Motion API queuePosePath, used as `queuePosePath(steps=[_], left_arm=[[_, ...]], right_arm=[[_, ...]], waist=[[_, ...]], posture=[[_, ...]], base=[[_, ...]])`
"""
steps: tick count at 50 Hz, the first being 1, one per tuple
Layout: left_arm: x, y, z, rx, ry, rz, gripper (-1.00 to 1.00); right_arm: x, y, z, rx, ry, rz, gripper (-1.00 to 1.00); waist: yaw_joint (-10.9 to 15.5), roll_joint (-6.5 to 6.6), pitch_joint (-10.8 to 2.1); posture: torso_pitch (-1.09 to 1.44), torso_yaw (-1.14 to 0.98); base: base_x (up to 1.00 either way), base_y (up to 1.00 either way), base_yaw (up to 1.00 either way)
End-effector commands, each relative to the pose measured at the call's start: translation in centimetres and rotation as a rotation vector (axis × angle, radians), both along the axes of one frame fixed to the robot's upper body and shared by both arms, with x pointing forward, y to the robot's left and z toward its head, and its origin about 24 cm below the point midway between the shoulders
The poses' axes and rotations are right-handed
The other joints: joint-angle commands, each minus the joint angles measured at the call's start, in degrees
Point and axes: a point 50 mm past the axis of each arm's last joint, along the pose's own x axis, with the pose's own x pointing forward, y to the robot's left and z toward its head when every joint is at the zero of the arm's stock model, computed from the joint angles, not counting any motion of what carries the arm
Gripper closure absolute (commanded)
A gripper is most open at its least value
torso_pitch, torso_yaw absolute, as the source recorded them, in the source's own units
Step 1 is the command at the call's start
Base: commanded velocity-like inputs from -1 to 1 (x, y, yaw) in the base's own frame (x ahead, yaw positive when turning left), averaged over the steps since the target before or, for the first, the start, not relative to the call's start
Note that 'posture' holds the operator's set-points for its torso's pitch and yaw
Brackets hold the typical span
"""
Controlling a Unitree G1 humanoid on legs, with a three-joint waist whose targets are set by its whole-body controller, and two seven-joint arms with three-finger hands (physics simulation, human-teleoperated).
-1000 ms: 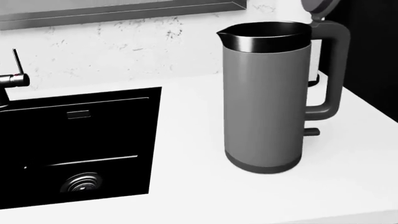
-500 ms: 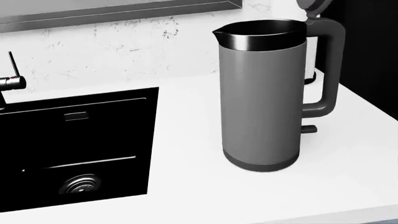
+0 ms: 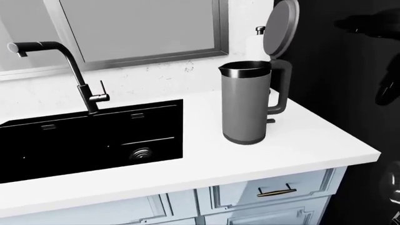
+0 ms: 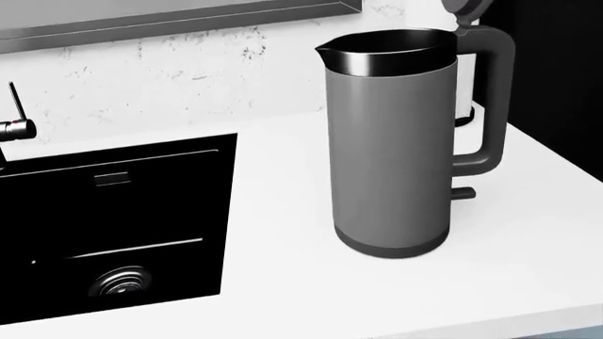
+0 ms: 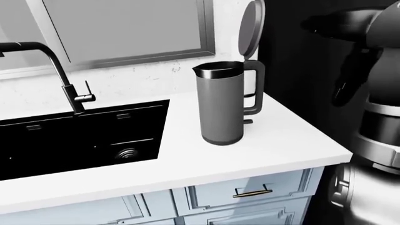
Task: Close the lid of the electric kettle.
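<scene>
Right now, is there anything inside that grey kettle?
The kettle stands with its lid swung upright, so its mouth is open, but only the dark inner rim shows. The views are too low to show the bottom or any water.

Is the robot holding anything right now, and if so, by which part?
Nothing. Its right hand hangs clear of the kettle, whose lid stands open.

The lid (image 4: pixel 464 10) is cropped by the head view's top edge. The right hand (image 5: pixel 345 89) is too dark against the background to read its fingers
</scene>
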Motion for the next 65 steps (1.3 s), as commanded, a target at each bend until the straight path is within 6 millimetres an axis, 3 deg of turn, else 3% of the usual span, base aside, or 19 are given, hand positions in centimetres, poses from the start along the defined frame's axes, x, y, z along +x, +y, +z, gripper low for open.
queuePosePath(steps=[1, 28, 49, 65], left_arm=[[-0.2, -0.4, 0.8, 0.038, -0.03, -0.007, -1.0], [0.0, -0.4, 0.7, 0.035, -0.032, -0.007, -1.0], [-0.1, -0.3, 0.8, 0.037, -0.032, -0.004, -1.0], [0.0, -0.4, 0.8, 0.036, -0.036, -0.006, -1.0]], right_arm=[[-0.4, 0.4, 1.4, -0.031, -0.065, 0.008, -1.0], [2.0, 1.8, 3.3, -0.176, -0.028, 0.043, -1.0], [3.9, 2.0, 2.2, -0.215, -0.012, 0.037, -1.0], [5.9, 3.4, 1.8, -0.214, -0.009, 0.04, -1.0]], waist=[[0.0, -0.13, 0.36], [-0.1, 0.41, 0.53], [0.1, 0.49, 0.54], [0.2, 0.69, 0.46]], posture=[[-0.67, 0.0], [-0.67, 0.0], [-0.67, 0.0], [-0.67, 0.0]], base=[[0.0, 0.0, 0.0], [0.0, 0.0, 0.0], [0.0, 0.0, 0.0], [0.0, 0.0, 0.0]])
